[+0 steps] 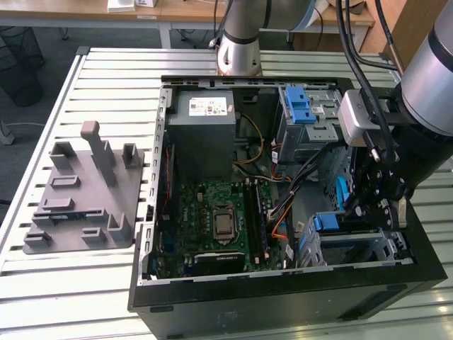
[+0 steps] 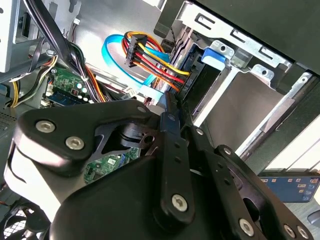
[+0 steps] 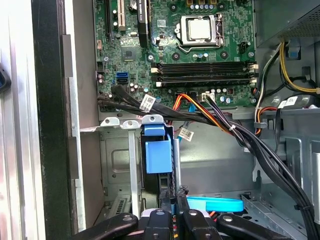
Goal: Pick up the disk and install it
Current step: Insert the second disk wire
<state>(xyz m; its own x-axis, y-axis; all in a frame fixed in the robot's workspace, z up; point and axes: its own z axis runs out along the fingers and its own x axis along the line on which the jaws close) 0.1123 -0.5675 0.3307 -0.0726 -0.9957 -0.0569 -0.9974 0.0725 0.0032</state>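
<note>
The gripper [image 1: 379,205] stood low inside the open computer case [image 1: 283,283], at the drive cage [image 1: 354,244] near the case's front corner on the exterior view's right. In the first wrist view the jaws [image 3: 172,212] were nearly closed on the edge of the disk [image 3: 167,187], which stood on edge, partly entered in the cage slot behind its blue latch [image 3: 156,155]. The second wrist view showed the power and data cables [image 2: 150,62] plugged in close beside the slot.

Hazards, as judged from this position:
- A slight tilt of the disk could jam its rails in the cage guides.
- The cable bundle [image 3: 240,135] lay near the jaws and could be snagged or unseated.
- A narrow edge grip could slip under insertion load.
</note>
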